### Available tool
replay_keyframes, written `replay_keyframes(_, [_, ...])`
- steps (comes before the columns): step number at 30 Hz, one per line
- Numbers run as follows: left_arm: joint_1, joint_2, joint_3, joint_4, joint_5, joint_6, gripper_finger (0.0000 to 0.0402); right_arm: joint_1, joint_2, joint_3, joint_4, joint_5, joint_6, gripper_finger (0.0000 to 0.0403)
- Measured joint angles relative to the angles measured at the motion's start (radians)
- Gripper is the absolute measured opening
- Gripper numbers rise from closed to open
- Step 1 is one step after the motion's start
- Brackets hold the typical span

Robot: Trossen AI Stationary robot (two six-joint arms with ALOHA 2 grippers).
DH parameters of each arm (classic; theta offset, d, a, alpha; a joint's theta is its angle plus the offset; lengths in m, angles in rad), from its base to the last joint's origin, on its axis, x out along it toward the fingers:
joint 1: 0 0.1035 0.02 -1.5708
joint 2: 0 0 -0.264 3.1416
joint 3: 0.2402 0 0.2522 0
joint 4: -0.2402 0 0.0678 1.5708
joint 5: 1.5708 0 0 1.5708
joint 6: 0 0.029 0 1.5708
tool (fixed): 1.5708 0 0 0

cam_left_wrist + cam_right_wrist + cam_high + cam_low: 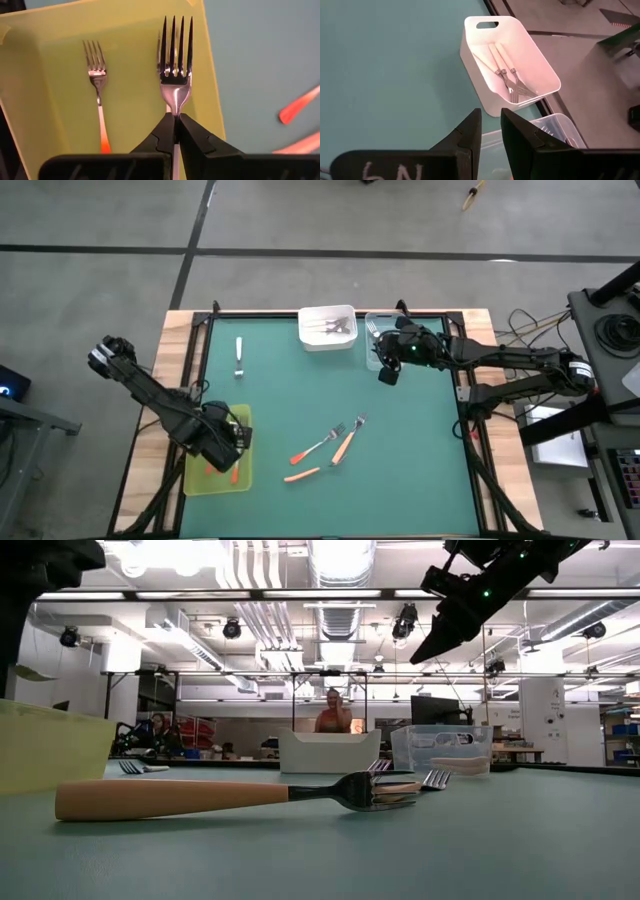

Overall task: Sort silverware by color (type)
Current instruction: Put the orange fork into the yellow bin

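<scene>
My left gripper hangs over the yellow-green tray at the table's near left and is shut on a fork. A red-orange-handled fork lies flat in that tray. My right gripper is open by a narrow gap and holds nothing, above the table beside the clear tray. Three orange-handled forks lie on the green mat at centre. A white-handled fork lies far left. The white tray holds several pale-handled forks. My left gripper pinches the fork's slim neck, just behind the tines, between its two fingertips. The fingers point down, and the fork lies level across them. The tines are above another fork on the tray floor, so that end is off the floor.
The white tray and the clear tray sit side by side at the far edge. In the low view, a light-orange-handled fork lies close in front. A wooden frame borders the mat. Bare mat lies between the trays and the central forks.
</scene>
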Motion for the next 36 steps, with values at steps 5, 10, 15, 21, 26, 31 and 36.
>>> replay_keyframes(5, [0.001,0.022,-0.013,-0.002,-0.006,-0.021,0.0,0.0,0.0,0.0,0.0,0.0,-0.004,0.0063])
replay_keyframes(10, [0.002,0.047,-0.044,-0.011,-0.006,-0.015,0.0,0.0,0.0,0.0,0.014,0.0,-0.003,0.0063])
replay_keyframes(15, [0.002,0.073,-0.078,0.016,-0.006,-0.034,0.0,0.0,0.0,0.0,0.028,0.0,0.004,0.0063])
replay_keyframes(21, [0.002,0.103,-0.078,0.026,0.033,-0.025,0.0,0.0,0.0,0.001,0.029,0.0,0.004,0.0063])
replay_keyframes(26, [-0.003,0.137,-0.072,0.075,0.049,-0.039,0.0,0.0,0.0,0.001,0.029,0.0,0.004,0.0063])
replay_keyframes(31, [-0.003,0.194,-0.076,0.074,0.079,-0.013,0.0,0.0,0.0,0.001,0.029,0.0,0.005,0.0063])
replay_keyframes(36, [-0.005,0.241,-0.076,0.076,0.093,0.01,0.0,0.0,0.0,0.001,0.029,0.0,0.005,0.0063])
